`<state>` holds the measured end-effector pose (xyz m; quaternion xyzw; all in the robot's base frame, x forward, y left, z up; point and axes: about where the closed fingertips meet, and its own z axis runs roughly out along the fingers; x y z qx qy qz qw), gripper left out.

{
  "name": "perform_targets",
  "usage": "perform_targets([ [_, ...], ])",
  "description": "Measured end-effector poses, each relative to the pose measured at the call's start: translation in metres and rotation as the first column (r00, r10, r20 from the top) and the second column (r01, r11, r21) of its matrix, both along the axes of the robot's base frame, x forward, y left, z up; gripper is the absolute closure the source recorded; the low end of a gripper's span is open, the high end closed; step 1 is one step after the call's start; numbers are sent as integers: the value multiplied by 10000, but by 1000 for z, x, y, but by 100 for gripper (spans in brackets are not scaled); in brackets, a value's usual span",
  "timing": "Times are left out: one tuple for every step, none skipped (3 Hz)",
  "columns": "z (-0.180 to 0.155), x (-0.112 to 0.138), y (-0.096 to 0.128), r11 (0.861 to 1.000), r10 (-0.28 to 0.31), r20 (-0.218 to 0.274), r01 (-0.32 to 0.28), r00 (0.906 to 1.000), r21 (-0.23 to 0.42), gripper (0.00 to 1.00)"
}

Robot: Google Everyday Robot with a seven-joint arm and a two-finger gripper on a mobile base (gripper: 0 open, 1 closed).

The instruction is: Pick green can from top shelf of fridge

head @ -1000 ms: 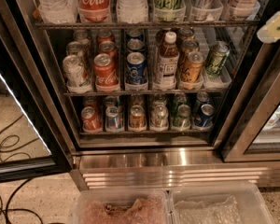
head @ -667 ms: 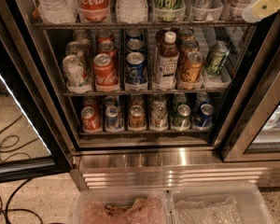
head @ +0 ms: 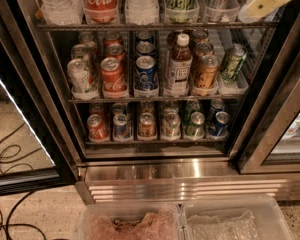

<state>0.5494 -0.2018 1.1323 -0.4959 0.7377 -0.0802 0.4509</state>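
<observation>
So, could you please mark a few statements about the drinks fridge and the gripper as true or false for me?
1. The pale yellow gripper is at the view's upper right, near the top visible wire shelf. True.
2. The red Coca-Cola bottle stands on the lowest shelf. False: it is on the top visible one.
3. A white-capped brown bottle stands beside a blue can on the middle shelf. True.
4. The gripper touches the tilted green can on the middle shelf. False: it is well above, apart.
5. Black cables lie right of the ribbed steel fridge base. False: they lie left.
</observation>
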Motion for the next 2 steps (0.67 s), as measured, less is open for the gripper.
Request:
perform_targets([
  [-18, 17, 38, 9941, 1072, -624, -1080, 9923, -85, 0],
  [-18, 16, 38, 9941, 1074, -623, -1081, 9923, -86, 0],
])
